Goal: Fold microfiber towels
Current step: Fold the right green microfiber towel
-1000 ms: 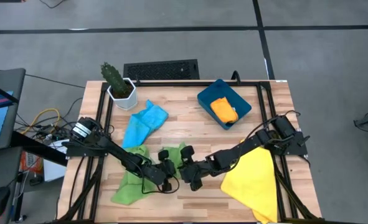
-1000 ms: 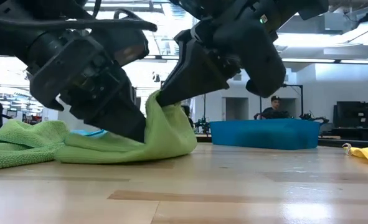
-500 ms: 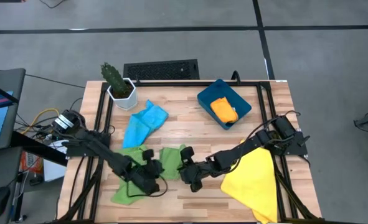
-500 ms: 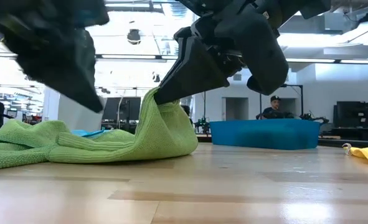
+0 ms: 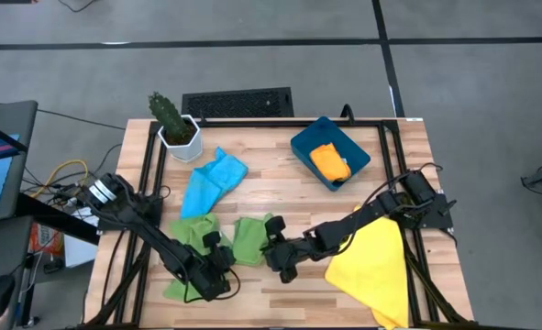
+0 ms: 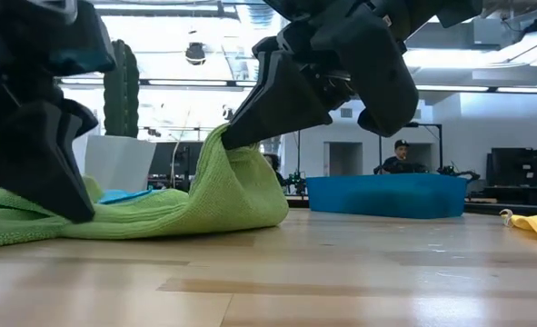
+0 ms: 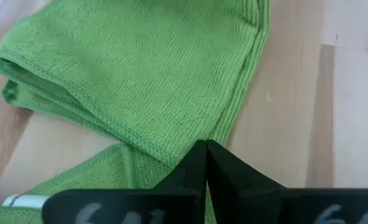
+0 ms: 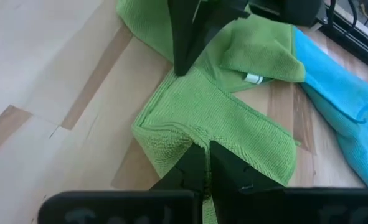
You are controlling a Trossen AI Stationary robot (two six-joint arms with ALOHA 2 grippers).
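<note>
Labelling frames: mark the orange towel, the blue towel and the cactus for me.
orange towel (image 5: 329,162), high view, middle of the cloth inside the bin.
blue towel (image 5: 210,181), high view, middle of the crumpled cloth.
cactus (image 5: 167,112), high view, green stem above the white pot.

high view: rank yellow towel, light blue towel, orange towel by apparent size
1. yellow towel, largest, spread out.
2. light blue towel, bunched.
3. orange towel, smallest, a folded wad in the blue bin.
The camera looks straight down, so nearness hardly skews this.
</note>
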